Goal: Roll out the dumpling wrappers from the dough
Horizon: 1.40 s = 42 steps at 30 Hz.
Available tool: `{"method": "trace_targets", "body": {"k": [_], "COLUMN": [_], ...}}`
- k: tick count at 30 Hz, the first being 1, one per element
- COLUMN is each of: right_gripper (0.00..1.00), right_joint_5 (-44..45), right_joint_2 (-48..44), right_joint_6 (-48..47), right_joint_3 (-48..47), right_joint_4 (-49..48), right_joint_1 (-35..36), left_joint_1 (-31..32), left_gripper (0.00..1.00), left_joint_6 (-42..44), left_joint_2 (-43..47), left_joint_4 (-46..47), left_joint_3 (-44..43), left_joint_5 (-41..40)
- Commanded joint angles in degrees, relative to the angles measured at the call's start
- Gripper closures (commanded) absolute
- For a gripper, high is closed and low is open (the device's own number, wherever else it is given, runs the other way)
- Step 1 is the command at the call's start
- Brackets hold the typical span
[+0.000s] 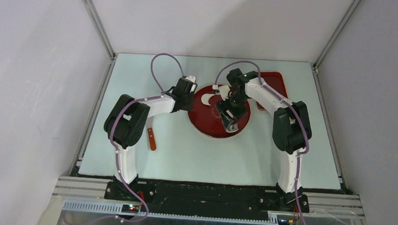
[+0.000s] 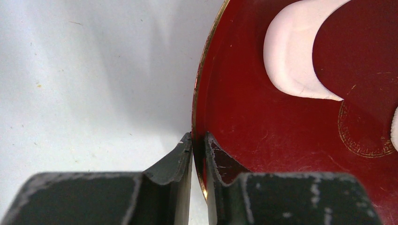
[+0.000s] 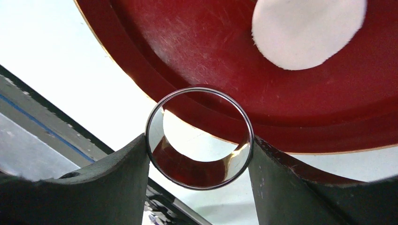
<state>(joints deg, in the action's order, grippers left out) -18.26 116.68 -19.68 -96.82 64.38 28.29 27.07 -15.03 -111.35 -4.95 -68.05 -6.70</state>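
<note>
A red plate (image 1: 206, 124) lies mid-table. My left gripper (image 2: 198, 138) is shut on the plate's (image 2: 263, 131) gold-edged left rim, one finger inside and one outside. A curled white crescent of dough (image 2: 293, 56) lies on the plate ahead of it, seen from above as a white patch (image 1: 206, 99). My right gripper (image 3: 199, 139) hangs over the near side of the plate (image 3: 187, 51), shut on a shiny metal ring cutter (image 3: 197, 174) held across its width. A round flat white dumpling wrapper (image 3: 307, 30) rests on the plate beyond the ring.
A red tray (image 1: 276, 82) sits at the back right, partly behind the right arm. A red-handled tool (image 1: 152, 139) lies on the table beside the left arm. Grey walls close in the table on three sides.
</note>
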Motion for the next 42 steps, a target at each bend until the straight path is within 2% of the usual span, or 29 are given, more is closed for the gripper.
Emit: {"method": "trace_targets", "body": {"k": [1, 5, 9, 12, 14, 16, 20, 24, 27, 30, 35, 39, 41, 42], "right_gripper": [1.0, 1.0, 1.0, 1.0, 1.0, 1.0, 1.0, 1.0, 1.0, 0.96, 0.91, 0.85, 0.79, 0.74], "right_joint_5": [-6.5, -10.3, 1.4, 6.3, 7.9, 12.0, 15.1, 13.6, 14.1, 15.0, 16.0, 15.3, 15.0, 14.9], "right_joint_2": [-3.2, -2.8, -0.8, 2.2, 4.0, 5.8, 9.2, 11.8, 14.0, 15.1, 17.2, 19.2, 20.3, 20.7], "right_joint_6": [2.7, 4.5, 8.3, 11.4, 13.1, 13.7, 13.7, 16.3, 18.5, 20.0, 20.9, 21.5, 21.4, 21.3], "right_joint_3": [-7.2, -15.0, -18.8, -19.6, -19.8, -20.1, -21.3, -22.6, -24.4, -24.9, -25.3, -26.7, -28.2, -28.6], "right_joint_4": [1.4, 2.4, -5.3, -11.7, -16.8, -19.3, -21.6, -23.1, -23.9, -25.7, -28.2, -28.2, -26.8, -26.5], "right_joint_1": [-2.8, -3.4, -3.0, -2.7, -2.0, -0.5, 2.2, 3.0, 3.4, 4.0, 5.2, 5.5, 5.6, 5.7], "left_joint_1": [-0.3, -0.4, -0.4, -0.8, -1.2, -1.5, -3.5, -5.8, -7.9, -10.4, -14.1, -16.9, -17.6, -17.9], "left_gripper": [0.81, 0.8, 0.75, 0.71, 0.64, 0.46, 0.22, 0.11, 0.08, 0.04, 0.03, 0.02, 0.01, 0.01], "left_joint_6": [-0.5, -0.5, -0.5, -0.6, -0.5, 0.6, 1.4, 2.0, 2.9, 4.5, 6.5, 7.0, 7.2, 7.4], "left_joint_2": [0.0, -0.1, 0.3, 1.7, 3.0, 4.8, 8.6, 11.5, 13.9, 15.7, 18.8, 20.2, 20.5, 20.6], "left_joint_4": [0.9, 0.9, 1.0, 1.0, 0.9, 0.9, 1.4, 1.4, 1.4, 1.7, 1.6, 0.7, -0.3, -1.0], "left_joint_3": [-1.4, -1.5, -1.4, -1.0, -0.6, -0.2, 0.9, 1.1, 1.6, 2.1, 4.3, 6.2, 6.8, 7.1], "left_joint_5": [0.1, 0.3, 0.8, 2.5, 4.8, 6.2, 9.4, 11.3, 12.7, 13.9, 14.3, 13.5, 12.2, 11.6]}}
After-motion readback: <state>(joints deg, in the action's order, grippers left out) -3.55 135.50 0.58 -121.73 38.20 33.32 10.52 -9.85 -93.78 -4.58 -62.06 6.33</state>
